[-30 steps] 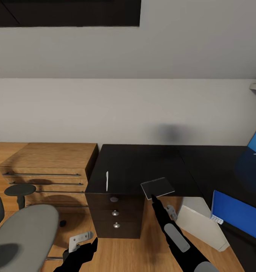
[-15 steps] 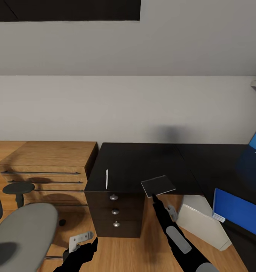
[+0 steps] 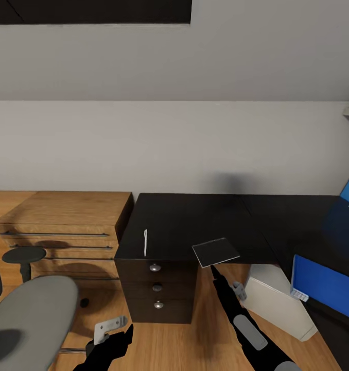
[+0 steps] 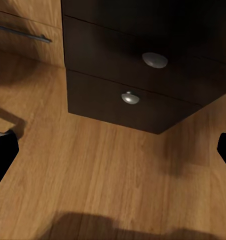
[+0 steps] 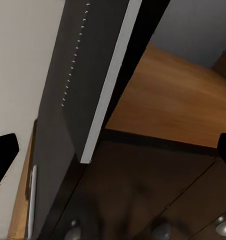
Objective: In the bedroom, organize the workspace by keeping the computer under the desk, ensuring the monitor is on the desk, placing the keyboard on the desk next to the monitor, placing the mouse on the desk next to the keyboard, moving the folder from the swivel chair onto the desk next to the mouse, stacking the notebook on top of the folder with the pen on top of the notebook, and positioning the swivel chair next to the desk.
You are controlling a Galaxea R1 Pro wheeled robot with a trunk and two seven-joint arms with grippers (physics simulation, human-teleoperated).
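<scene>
From the head view we see the glossy black bench [image 3: 195, 221] set against the pale wall, with its dark drawer unit [image 3: 156, 291] and three round silver knobs below the near-left corner. The white pen [image 3: 145, 242] lies near that left front edge, and the dark grey notebook [image 3: 215, 252] sits well apart from it to the right, overhanging the front edge. Our right pincer [image 3: 214, 269] is raised just below the notebook's near edge; whether it touches we cannot tell. The blue folder [image 3: 326, 286] lies at the far right on the bench's other wing, with the light grey computer [image 3: 277, 304] standing on the wooden floor beneath. The grey seat of the swivel chair [image 3: 33, 314] fills the lower left, in front of a low wooden chest of drawers [image 3: 61, 226]. Our left pincer [image 3: 112, 335] hangs low over the floor. In the left wrist view, the left pincer [image 4: 113, 155] stands wide open (its dark fingertips [image 4: 3, 155] sit at either side of the picture) above bare floorboards, facing the drawer unit [image 4: 138, 85]. In the right wrist view, the right pincer [image 5: 113, 155] is likewise spread open, gripping nothing, with the notebook [image 5: 93, 75] seen from slightly above, its pale edge jutting past the bench [image 5: 158, 170], and the pen [image 5: 31, 200] faint beyond.
</scene>
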